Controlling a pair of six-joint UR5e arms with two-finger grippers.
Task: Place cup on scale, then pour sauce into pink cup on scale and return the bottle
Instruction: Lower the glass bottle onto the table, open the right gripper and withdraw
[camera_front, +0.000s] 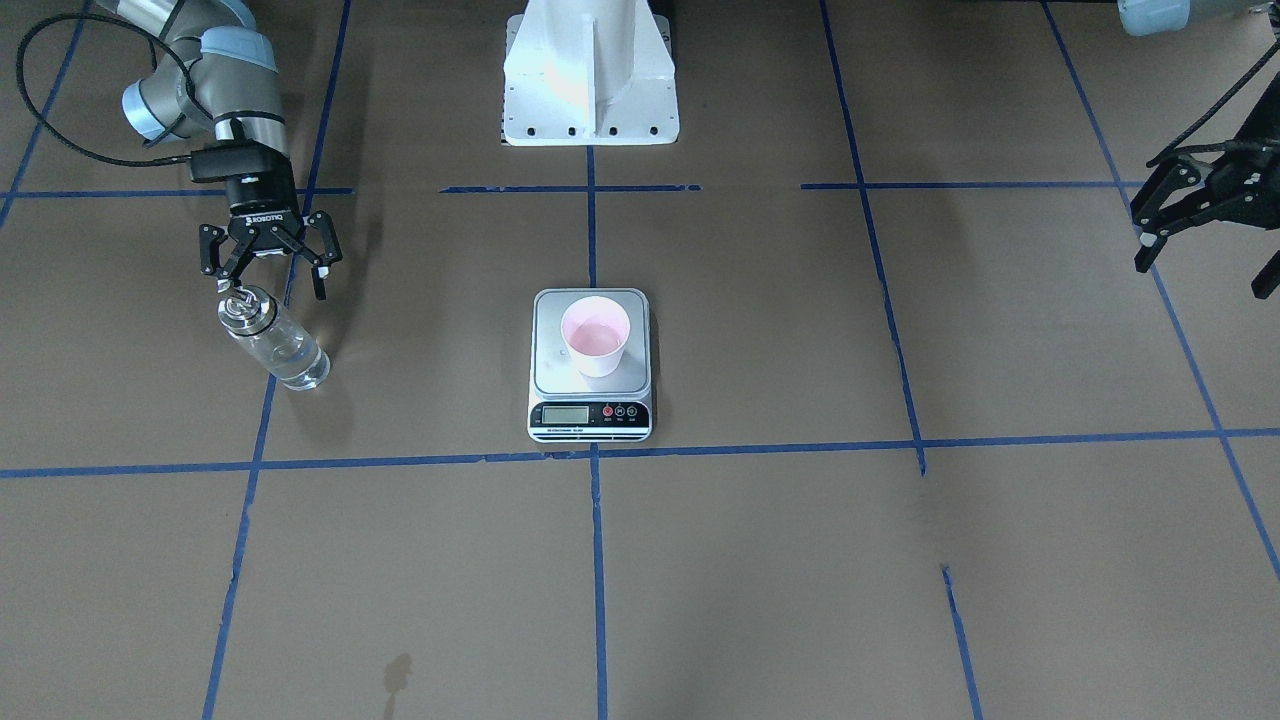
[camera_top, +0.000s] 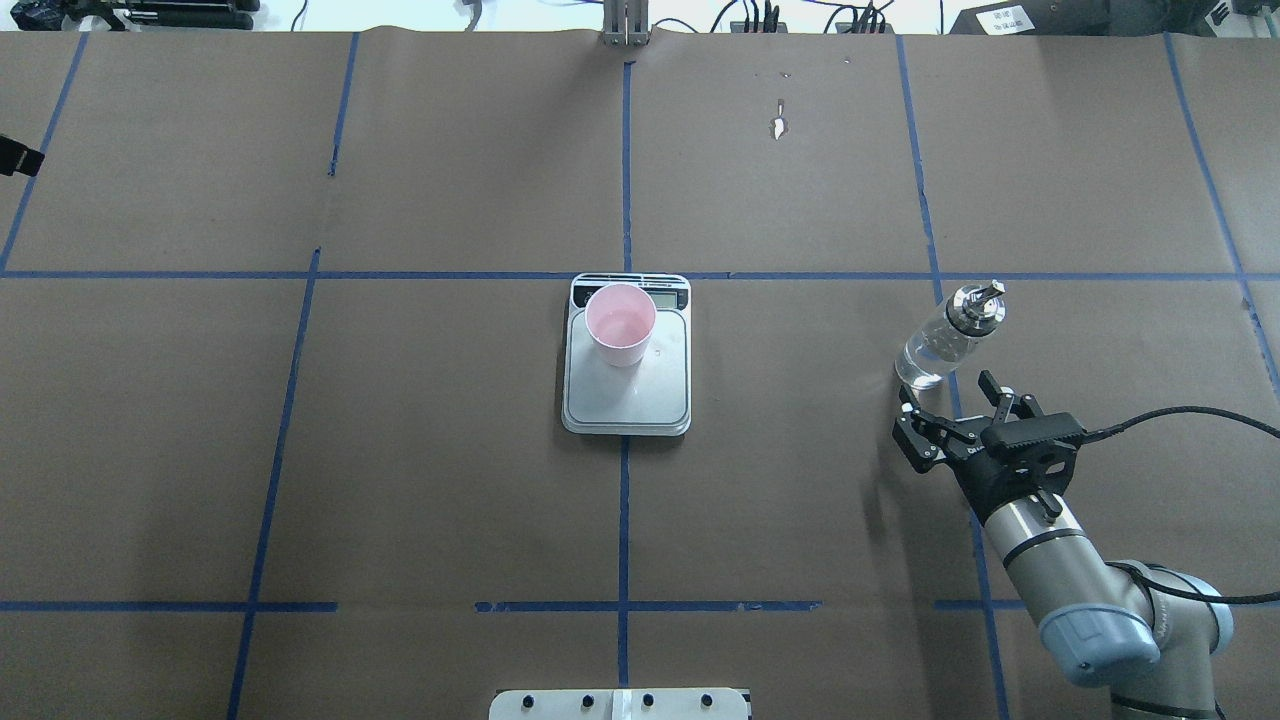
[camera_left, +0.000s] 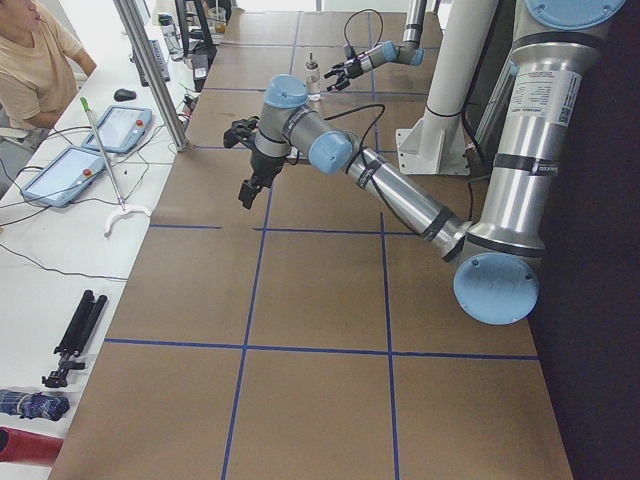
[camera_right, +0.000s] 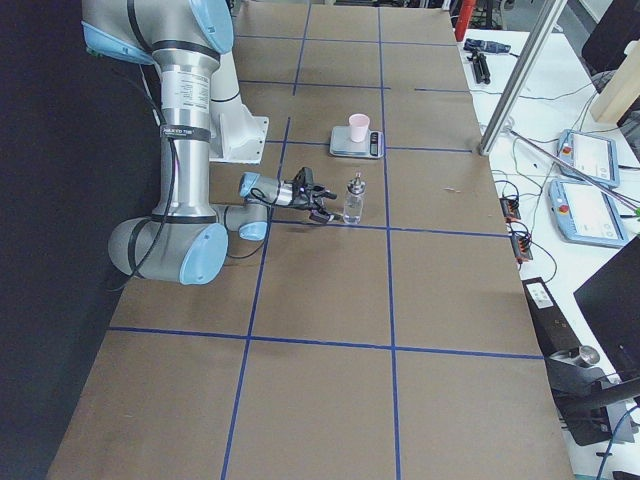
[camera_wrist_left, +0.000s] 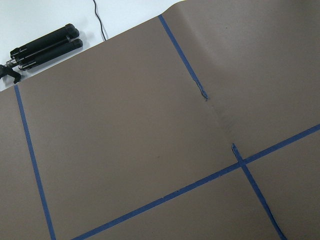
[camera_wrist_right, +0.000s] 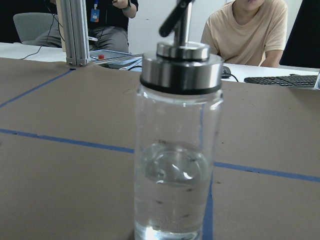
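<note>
One steel-capped cylindrical glass bottle (camera_front: 275, 340) stands before spread right claw (camera_front: 271, 288).

Blue tape grid (camera_top: 622, 520) on brown paper (camera_top: 450, 450)

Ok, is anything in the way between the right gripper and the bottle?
Nothing visible. The right gripper is open and close to the upright bottle, with only bare table between them. The right wrist view shows the bottle straight ahead, unobstructed.
</note>
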